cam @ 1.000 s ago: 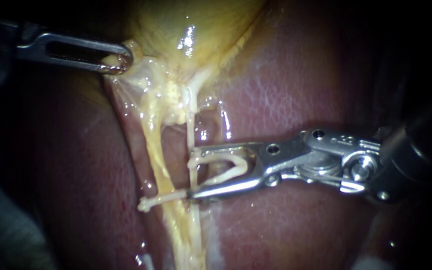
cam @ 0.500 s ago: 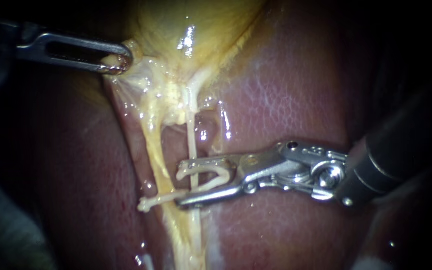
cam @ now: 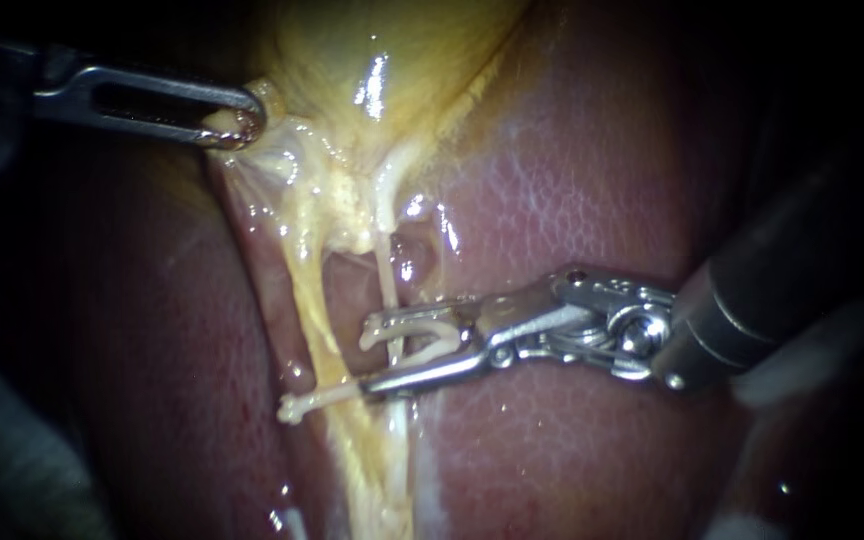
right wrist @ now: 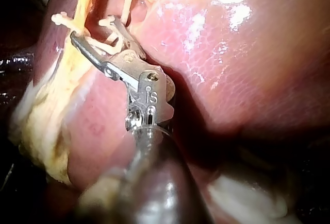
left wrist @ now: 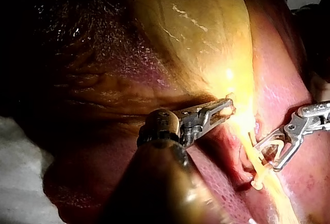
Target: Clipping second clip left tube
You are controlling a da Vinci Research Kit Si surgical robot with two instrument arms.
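Observation:
My right instrument (cam: pixel 372 355) comes in from the right, its jaws astride a thin pale tube (cam: pixel 385 280). They hold a white clip (cam: pixel 422 335) that is still open round that tube. Just below, another white clip (cam: pixel 312 400) lies across the strands, its end sticking out to the left. A thick yellow strand (cam: pixel 307 300) runs left of the thin tube. In the right wrist view the held clip (right wrist: pixel 111 31) and the tube (right wrist: pixel 126 2) show ahead of the jaws (right wrist: pixel 93 33). My left instrument (cam: pixel 232 125) is shut on tissue at the gallbladder's (cam: pixel 382 50) neck and holds it taut.
Glistening red-pink liver (cam: pixel 572 180) surrounds the strands on both sides. The left wrist view shows the left jaws (left wrist: pixel 221 112) at the gallbladder neck, with the right instrument (left wrist: pixel 268 152) beside them. Pale cloth (left wrist: pixel 20 183) lies beneath the liver's edge.
My right instrument has slid left so the thin tube sits deeper between its jaws. The jaws have not yet flattened the held clip. The left instrument has not moved.

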